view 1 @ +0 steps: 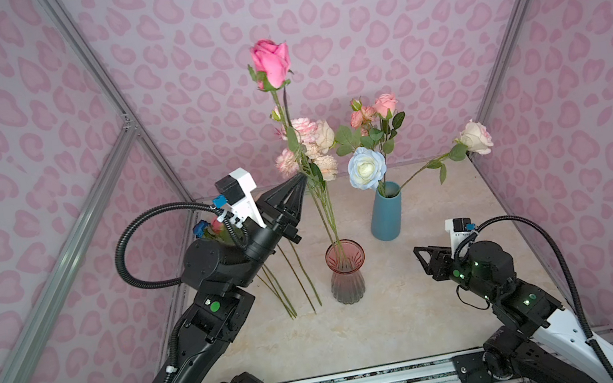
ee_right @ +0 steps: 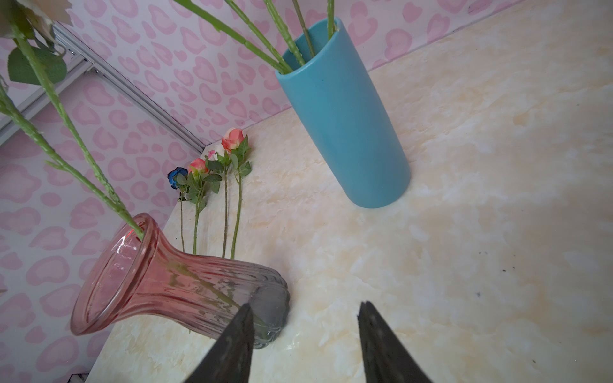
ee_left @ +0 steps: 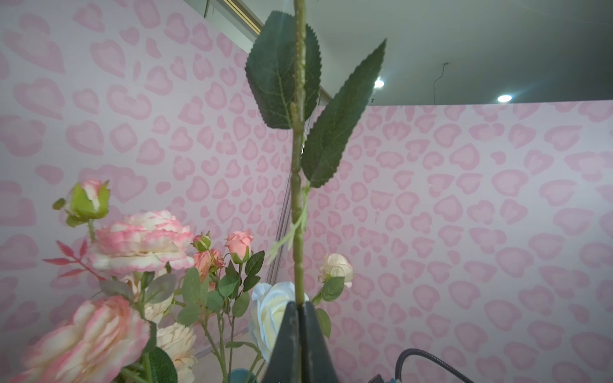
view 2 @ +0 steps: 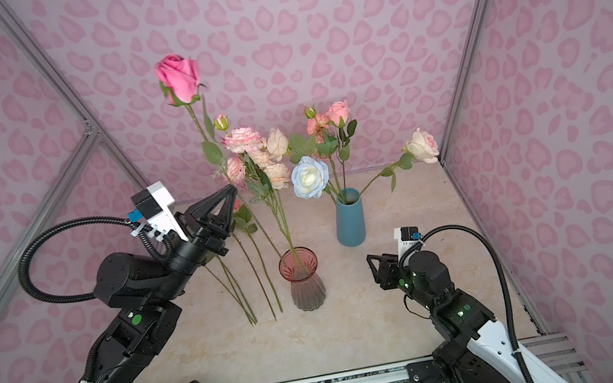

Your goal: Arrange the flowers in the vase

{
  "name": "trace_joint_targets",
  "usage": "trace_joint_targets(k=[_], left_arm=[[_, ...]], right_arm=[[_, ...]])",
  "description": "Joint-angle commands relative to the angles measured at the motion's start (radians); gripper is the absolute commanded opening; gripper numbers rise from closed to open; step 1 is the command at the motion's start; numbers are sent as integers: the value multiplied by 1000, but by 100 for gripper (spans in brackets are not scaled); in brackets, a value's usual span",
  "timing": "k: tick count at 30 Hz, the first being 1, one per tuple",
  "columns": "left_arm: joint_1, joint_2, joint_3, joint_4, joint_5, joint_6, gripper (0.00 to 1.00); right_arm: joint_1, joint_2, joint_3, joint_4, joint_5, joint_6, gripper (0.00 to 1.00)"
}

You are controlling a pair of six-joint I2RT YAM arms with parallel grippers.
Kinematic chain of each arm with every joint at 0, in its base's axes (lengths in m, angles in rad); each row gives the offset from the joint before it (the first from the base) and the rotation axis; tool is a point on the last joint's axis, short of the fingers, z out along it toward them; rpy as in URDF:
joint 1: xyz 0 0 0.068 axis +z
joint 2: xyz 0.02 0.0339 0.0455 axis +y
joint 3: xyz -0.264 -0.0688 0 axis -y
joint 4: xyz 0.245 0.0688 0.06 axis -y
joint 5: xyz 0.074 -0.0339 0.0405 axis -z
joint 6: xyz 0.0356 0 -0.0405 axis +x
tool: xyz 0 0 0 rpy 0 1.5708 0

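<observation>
Roses (ee_right: 198, 165) lying loose show whole only from right wrist.

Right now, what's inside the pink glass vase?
Green stems enter the pink glass vase at its rim and show through the glass. How many, and whether the stem of the pink rose is among them, cannot be told.

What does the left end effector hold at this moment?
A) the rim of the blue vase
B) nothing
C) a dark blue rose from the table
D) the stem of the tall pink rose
D: in the left wrist view the left end effector is shut on a green stem, which in a top view rises to the tall pink rose.
</observation>
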Motion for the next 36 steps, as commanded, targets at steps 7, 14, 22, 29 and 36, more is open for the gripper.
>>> trace_joint_targets(k=[7, 14, 22, 29, 36], left_arm=[[-75, 91, -49, 97, -188, 190, 3], [-89, 127, -123, 107, -217, 149, 3], [-115, 112, -136, -72, -288, 134, 29], [-118, 61, -136, -200, -276, 133, 64], [-134, 114, -56, -392, -236, 124, 69]], right_arm=[[2, -26, -2, -9, -10, -13, 53], [1, -9, -19, 9, -19, -14, 53], [0, -1, -14, -13, -16, -20, 56], [0, -7, -14, -12, -24, -2, 56], [0, -4, 1, -19, -29, -1, 56]])
